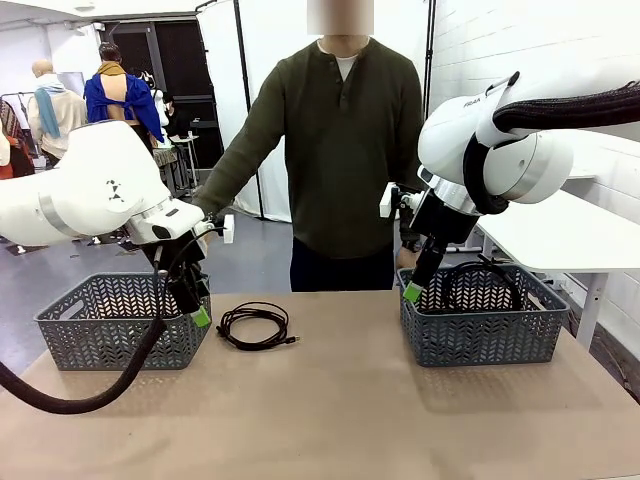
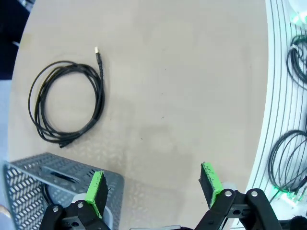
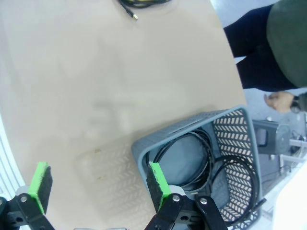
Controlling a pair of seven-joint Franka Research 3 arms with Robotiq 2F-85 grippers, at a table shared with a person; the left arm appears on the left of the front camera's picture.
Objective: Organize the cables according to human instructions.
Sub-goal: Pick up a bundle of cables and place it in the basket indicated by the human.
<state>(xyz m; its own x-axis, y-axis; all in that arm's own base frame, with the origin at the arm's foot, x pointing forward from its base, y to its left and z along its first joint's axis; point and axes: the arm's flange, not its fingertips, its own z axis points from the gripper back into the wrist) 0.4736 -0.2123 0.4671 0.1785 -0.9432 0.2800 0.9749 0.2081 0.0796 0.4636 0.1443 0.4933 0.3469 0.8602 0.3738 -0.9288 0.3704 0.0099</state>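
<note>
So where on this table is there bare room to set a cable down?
The near half of the table is bare, and so is the strip between the coiled cable and the right basket. It is crowded by the left basket, where the left gripper hangs beside the coil.

Two glossy white arms [image 1: 90, 190] are trailing ribbed black hoses [image 1: 60, 395] and carrying black grippers with green pads [image 2: 96, 189], while the person [image 1: 340, 150] is wearing an olive henley over a white undershirt.
</note>
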